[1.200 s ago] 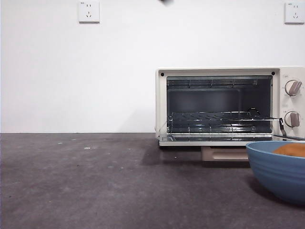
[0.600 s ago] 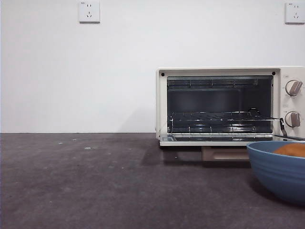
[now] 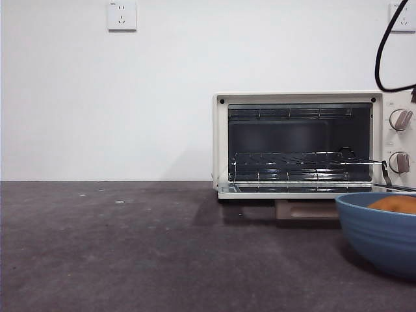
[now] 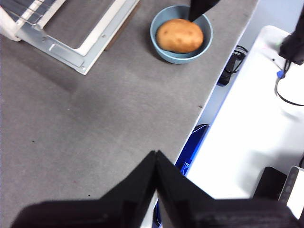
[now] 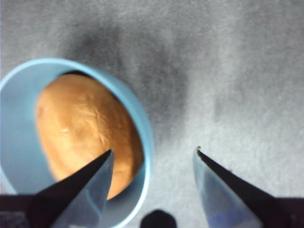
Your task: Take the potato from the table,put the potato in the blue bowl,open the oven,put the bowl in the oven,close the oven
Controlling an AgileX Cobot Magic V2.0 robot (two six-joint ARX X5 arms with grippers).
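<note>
The cream-white oven (image 3: 299,97) stands open, its door (image 3: 286,193) folded down flat and the wire rack showing inside. The blue bowl (image 3: 377,237) sits on the table (image 3: 130,247) at the near right, in front of the oven. The orange-brown potato (image 3: 395,205) lies in it. My right gripper (image 5: 153,151) hangs open just above the bowl (image 5: 19,118), one jaw over the potato (image 5: 80,128) and the other outside the rim. My left gripper (image 4: 156,154) is shut and empty, high above the table, far from the bowl (image 4: 178,59).
A black cable (image 3: 380,52) loops down at the top right of the front view. The lowered oven door (image 4: 80,28) lies near the bowl. The table's edge (image 4: 199,107) runs close beside the bowl, with a white surface beyond.
A black cable has come into the front view's top right corner. A small dark tip at the top edge has gone. Bowl, potato and oven have not moved.
</note>
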